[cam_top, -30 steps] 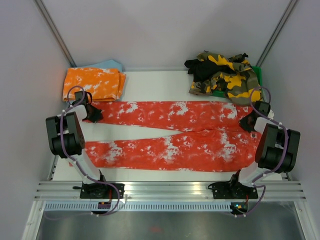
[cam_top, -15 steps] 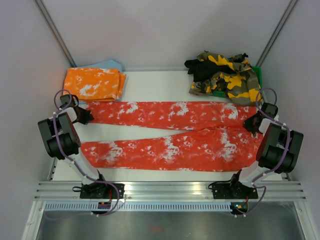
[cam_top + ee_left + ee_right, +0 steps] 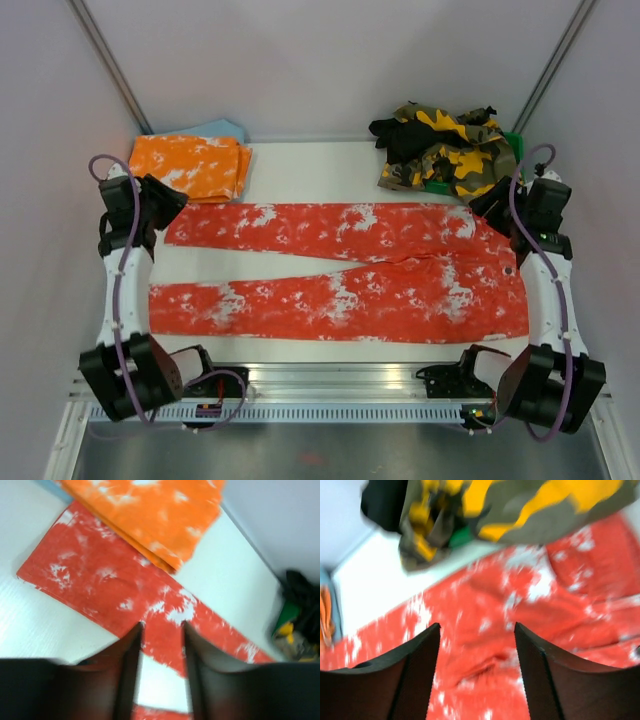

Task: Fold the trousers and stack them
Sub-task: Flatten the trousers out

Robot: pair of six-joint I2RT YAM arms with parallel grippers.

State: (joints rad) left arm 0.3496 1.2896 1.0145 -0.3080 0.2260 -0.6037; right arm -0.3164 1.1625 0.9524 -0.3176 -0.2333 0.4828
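The red trousers (image 3: 430, 270) with white splotches lie spread flat across the table, waist to the right and both legs running left. My left gripper (image 3: 160, 203) hangs raised above the hem of the far leg, open with nothing between its jaws. The left wrist view shows that leg (image 3: 100, 585) below the left gripper (image 3: 161, 630). My right gripper (image 3: 497, 205) hovers above the far waist corner, also open and empty. In the right wrist view the right gripper (image 3: 476, 627) stands over the red cloth (image 3: 520, 645).
A folded orange-and-white pair (image 3: 188, 165) lies at the back left on a light blue cloth (image 3: 222, 128). A heap of camouflage trousers (image 3: 450, 150) and black cloth (image 3: 398, 140) sits on a green bin (image 3: 513, 142) at the back right. Walls close in on both sides.
Both grippers were shut on the trousers' ends and pulled them outward. Now both have opened, let go and risen, and the trousers lie stretched flat.
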